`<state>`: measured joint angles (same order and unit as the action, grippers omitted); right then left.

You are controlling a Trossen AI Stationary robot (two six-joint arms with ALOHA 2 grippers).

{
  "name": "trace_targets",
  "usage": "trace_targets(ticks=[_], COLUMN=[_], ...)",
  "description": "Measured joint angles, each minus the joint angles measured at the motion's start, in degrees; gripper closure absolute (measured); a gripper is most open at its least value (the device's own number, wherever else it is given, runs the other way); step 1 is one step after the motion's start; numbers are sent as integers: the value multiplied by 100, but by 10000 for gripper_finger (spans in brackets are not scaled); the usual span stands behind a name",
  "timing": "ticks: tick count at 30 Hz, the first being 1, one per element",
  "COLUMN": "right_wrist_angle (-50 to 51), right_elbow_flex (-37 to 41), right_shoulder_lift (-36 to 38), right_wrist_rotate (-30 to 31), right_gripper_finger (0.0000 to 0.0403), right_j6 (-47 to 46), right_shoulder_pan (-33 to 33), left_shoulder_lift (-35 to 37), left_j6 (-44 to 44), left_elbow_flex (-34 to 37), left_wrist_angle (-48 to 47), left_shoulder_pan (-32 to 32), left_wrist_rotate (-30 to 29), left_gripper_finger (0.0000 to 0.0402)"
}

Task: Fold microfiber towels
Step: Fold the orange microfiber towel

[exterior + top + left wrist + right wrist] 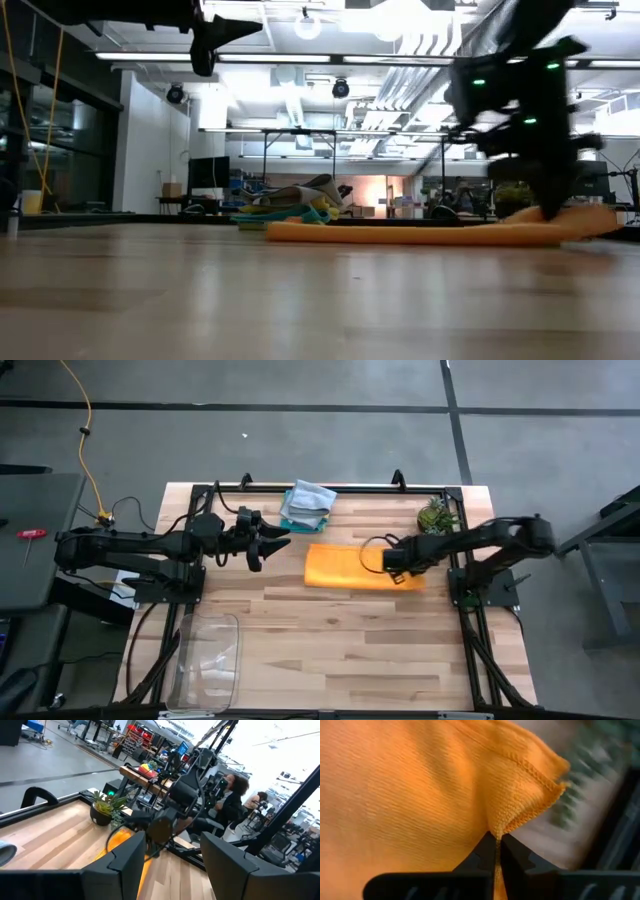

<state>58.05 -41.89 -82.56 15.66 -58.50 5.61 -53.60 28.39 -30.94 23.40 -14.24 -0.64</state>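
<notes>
Orange towel (355, 567) lies flat mid-table, a wide rectangle, edges thick and rounded as if doubled over; ribbed microfiber weave and stitched hem clear in the right wrist view (420, 785). From table height it reads as a long low orange strip (400, 233), lifted a bit at its right end.

Right gripper (397, 563) is down at the towel's right edge, fingers (485, 852) pinched fully together on the hemmed corner, cloth puckered between them.

Left gripper (272, 546) hovers above the table left of the towel, apart from it, fingers (127, 857) partly spread, holding nothing.

Count: one orange towel laid out, plus one pile of towels (306, 506) at the far edge of the table, behind the orange one; grey on top, teal showing, yellow and green at the base in the low view (290, 205). Exact number in the pile can't tell.

Others: one small potted plant (436, 515) at the far right, near the right arm; one clear plastic tray (208, 658) near left, well apart from the towels. A seated person (231, 802) shows beyond the table in the left wrist view. Nothing lies on the orange towel except the right gripper.
</notes>
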Motion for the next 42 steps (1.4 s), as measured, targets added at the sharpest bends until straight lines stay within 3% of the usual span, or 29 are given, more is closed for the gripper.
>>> trace_targets(ticks=[8, 14, 19, 24, 30, 34, 40, 42], right_wrist_angle=[198, -143, -1612, -3061, -4242, -4993, -6034, -6280], right_elbow_flex=[730, 459, 418, 414, 413, 413, 411, 411], right_shoulder_lift=[1897, 2388, 2265, 1893, 1335, 1007, 583, 441], right_wrist_rotate=[-99, -172, -422, -302, -284, -256, -107, -90], right_gripper_finger=[402, 402, 403, 403, 403, 403, 403, 403], right_j6=[-616, -986, -1158, -1361, -1487, -1569, -1795, -1912], right_shoulder_pan=[0, -1, -174, -293, -313, -313, -315, -315], left_shoulder_lift=[0, 0, 2, -33, -662, -1441, -2557, -2792], left_j6=[14, 4, -96, -531, -708, -805, -805, -787], left_elbow_flex=[0, 0, 0, 0, 7, 6, 4, 4], left_wrist_angle=[2, 4, -121, -936, -1552, -1452, -1322, -1223], left_shoulder_pan=[1, 0, 0, 2, 4, 4, 4, 4], left_wrist_rotate=[-81, -200, -296, -329, -511, -517, -417, -417], left_gripper_finger=[222, 224, 224, 225, 233, 274, 381, 394])
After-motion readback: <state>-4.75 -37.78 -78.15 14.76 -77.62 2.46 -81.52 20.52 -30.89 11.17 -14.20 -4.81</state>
